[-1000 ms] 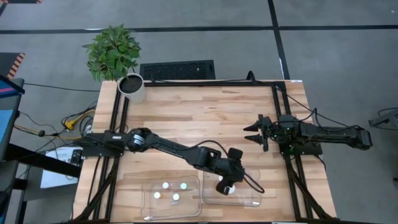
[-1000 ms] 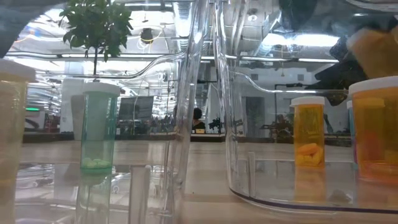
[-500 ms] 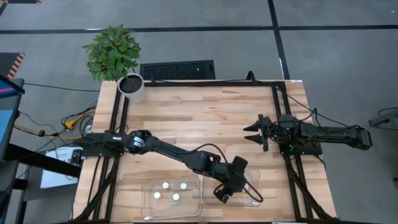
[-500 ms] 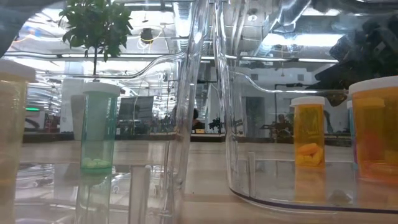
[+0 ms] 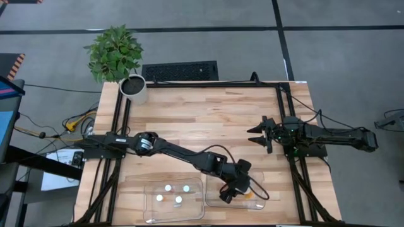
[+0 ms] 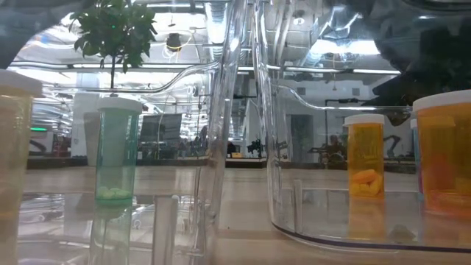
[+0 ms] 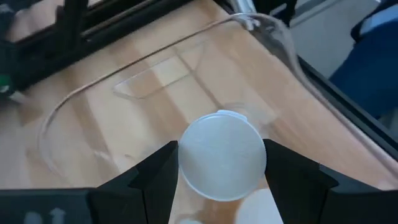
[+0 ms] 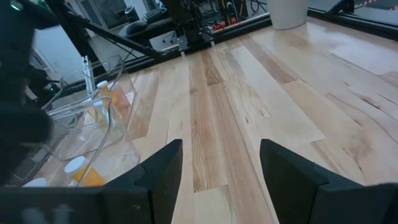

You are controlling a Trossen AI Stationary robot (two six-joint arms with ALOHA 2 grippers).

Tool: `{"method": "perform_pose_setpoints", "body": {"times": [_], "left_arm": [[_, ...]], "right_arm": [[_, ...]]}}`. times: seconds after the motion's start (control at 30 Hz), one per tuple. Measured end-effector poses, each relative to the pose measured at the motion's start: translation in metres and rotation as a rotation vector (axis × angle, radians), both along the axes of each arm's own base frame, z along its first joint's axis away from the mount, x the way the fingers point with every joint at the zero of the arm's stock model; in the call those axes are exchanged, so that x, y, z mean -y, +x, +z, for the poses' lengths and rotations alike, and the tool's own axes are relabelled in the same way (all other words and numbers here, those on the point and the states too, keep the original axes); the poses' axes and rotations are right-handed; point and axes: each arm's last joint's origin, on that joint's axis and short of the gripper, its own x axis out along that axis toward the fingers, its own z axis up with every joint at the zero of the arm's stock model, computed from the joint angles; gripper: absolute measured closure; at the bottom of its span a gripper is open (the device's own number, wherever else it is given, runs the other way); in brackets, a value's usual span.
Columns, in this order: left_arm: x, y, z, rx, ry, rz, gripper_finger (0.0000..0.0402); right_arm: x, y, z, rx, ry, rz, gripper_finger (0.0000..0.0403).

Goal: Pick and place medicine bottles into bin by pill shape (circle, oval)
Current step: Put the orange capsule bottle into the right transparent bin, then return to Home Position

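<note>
The left gripper (image 5: 228, 192) has dropped lower into the right-hand clear bin (image 5: 260, 203) over the last second, swinging from the bin's upper middle toward its near side. The white-capped bottle (image 7: 222, 154) between its fingers has gone down with it. In the low view, the amber bottle that hung high at the right edge a second ago has gone from sight.

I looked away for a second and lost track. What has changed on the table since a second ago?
The left gripper has dipped lower into the right-hand clear bin, still carrying a white-capped bottle between its fingers; the cap seen from above a second ago is now hidden under the arm. Unchanged: the four bottles in the left bin, the right gripper waiting open, and the plant pot.
</note>
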Motion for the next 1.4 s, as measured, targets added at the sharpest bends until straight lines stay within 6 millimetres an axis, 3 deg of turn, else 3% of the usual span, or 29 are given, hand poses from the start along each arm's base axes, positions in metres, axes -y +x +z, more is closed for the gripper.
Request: {"method": "perform_pose_setpoints", "body": {"times": [0.27, 0.53, 1.07, 1.4], "left_arm": [[-0.01, 0.002, 0.002, -0.013, -0.012, 0.015, 0.0191], [-0.009, 0.006, -0.021, -0.073, -0.062, -0.01, 0.0191], [-0.011, 0.006, -0.022, -0.07, -0.056, -0.01, 0.019], [-0.011, 0.007, -0.022, -0.065, -0.042, 0.005, 0.0151]], "right_arm": [[0.0, 0.0, 0.0, 0.0, 0.0, 0.0, 0.0178], [0.0, 0.0, 0.0, 0.0, -0.001, 0.0, 0.0178], [0.0, 0.0, 0.0, 0.0, -0.001, 0.0, 0.0178], [0.0, 0.0, 0.0, 0.0, -0.001, 0.0, 0.0178]]}}
